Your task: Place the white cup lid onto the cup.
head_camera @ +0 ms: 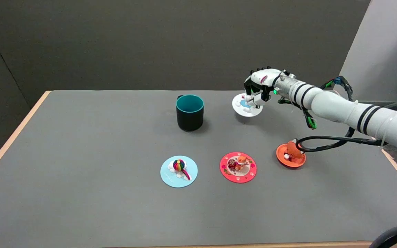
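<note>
Head view | robot hand [258, 88] fingers curled, gripping round white lid [245, 107] | cylindrical teal-lined dark cup [190, 113] apart

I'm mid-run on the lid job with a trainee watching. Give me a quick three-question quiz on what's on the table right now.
1. True or false: the cup already has a lid on it.
2. Which lid does the right hand hold? A) light blue lid B) red lid C) white lid D) orange lid
3. Fill in: in the head view, the held lid is to the ___ of the cup.

Key
1. False: the cup stands open, its teal inside showing.
2. C: the fingers are closed on its top decoration, and it looks tilted and lifted.
3. Right.
</note>
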Robot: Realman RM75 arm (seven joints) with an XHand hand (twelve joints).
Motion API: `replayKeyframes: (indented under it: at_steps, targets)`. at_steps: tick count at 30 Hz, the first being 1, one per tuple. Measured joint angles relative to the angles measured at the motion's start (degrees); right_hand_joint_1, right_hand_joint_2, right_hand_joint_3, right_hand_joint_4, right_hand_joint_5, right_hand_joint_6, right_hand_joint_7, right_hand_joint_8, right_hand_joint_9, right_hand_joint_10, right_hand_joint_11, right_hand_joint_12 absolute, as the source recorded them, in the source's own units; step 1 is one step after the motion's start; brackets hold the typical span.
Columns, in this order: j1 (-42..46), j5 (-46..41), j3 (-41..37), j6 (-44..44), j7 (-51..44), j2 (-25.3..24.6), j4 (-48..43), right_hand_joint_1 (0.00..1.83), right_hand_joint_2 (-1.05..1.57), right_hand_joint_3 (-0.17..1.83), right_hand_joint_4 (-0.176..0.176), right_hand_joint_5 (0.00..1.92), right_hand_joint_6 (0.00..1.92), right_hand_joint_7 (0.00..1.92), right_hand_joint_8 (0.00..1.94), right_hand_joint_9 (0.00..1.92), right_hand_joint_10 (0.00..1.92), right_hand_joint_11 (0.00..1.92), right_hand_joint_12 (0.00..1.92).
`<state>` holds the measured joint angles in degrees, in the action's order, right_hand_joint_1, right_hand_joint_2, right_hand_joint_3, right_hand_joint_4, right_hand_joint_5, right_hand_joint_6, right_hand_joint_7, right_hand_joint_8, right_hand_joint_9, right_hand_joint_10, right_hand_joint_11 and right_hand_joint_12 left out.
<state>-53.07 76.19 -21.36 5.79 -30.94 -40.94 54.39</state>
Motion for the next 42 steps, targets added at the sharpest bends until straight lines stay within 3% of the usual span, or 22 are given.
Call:
replayKeyframes:
  at_steps: [24,26,27,35,39,42]
  targets:
    - [-7.5,-0.1,1.1,-8.1,0.1,1.3,9.2,1.13,1.19,0.21,-0.009,0.74,1.34,0.62,1.64,0.59,1.23,0.44,1.33]
    - [-8.5,-0.1,1.6,-8.6,0.1,1.4,9.9,1.13,1.21,0.15,-0.006,0.75,1.31,0.63,1.61,0.64,1.14,0.51,1.21]
    - [-9.1,-0.2,1.9,-9.0,0.2,1.4,10.2,1.13,1.19,0.2,-0.007,0.74,1.34,0.62,1.63,0.6,1.22,0.44,1.32]
    - [-12.9,-0.3,4.4,-10.8,1.2,1.2,12.4,1.13,1.17,0.23,-0.003,0.75,1.32,0.65,1.61,0.61,1.23,0.45,1.33]
    - [-14.8,-0.4,5.8,-11.4,2.0,1.0,13.2,1.14,1.19,0.16,-0.005,0.76,1.28,0.66,1.59,0.66,1.15,0.52,1.22]
    - [-16.0,-0.4,6.9,-11.8,3.0,0.8,13.8,1.14,1.16,0.24,-0.006,0.76,1.3,0.66,1.6,0.62,1.23,0.47,1.32]
